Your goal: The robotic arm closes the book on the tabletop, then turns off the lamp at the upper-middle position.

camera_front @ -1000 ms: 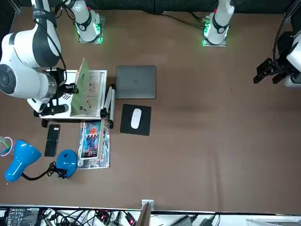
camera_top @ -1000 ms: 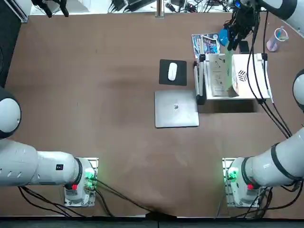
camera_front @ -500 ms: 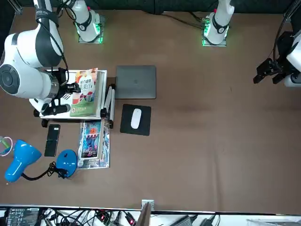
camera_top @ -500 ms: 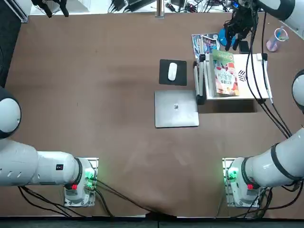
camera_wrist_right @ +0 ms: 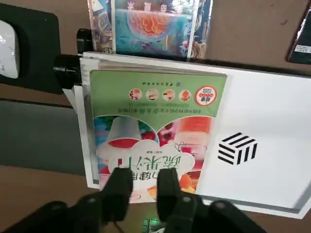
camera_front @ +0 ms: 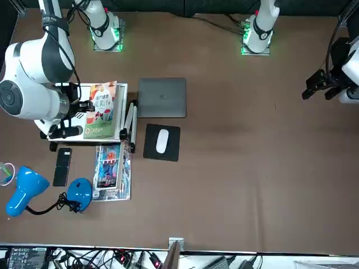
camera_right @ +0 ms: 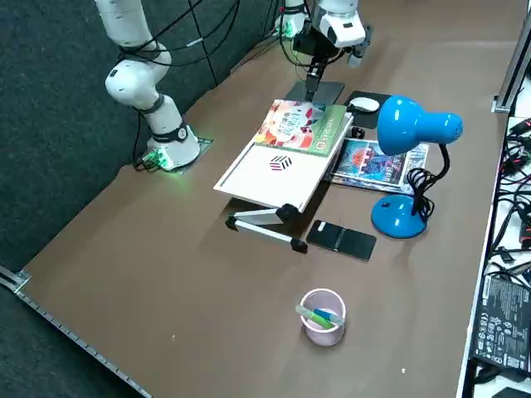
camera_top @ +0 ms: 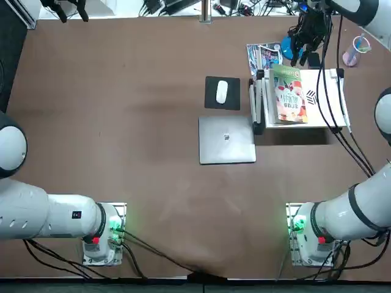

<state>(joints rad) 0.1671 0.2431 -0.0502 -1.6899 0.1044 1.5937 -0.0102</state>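
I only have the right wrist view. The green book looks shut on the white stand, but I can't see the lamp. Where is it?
Observer: The lamp stands on the tabletop just past the stand's far end, its blue base beside the blue booklet.
Operator: Where is the right gripper relative to it?
Observer: In the top view, the right gripper hangs over the stand's far edge, close beside the lamp's base.
Operator: Is the lamp lit?
Observer: I cannot tell; no view shows a glow. In the front view its head leans from the base toward the side where the pink cup stands.
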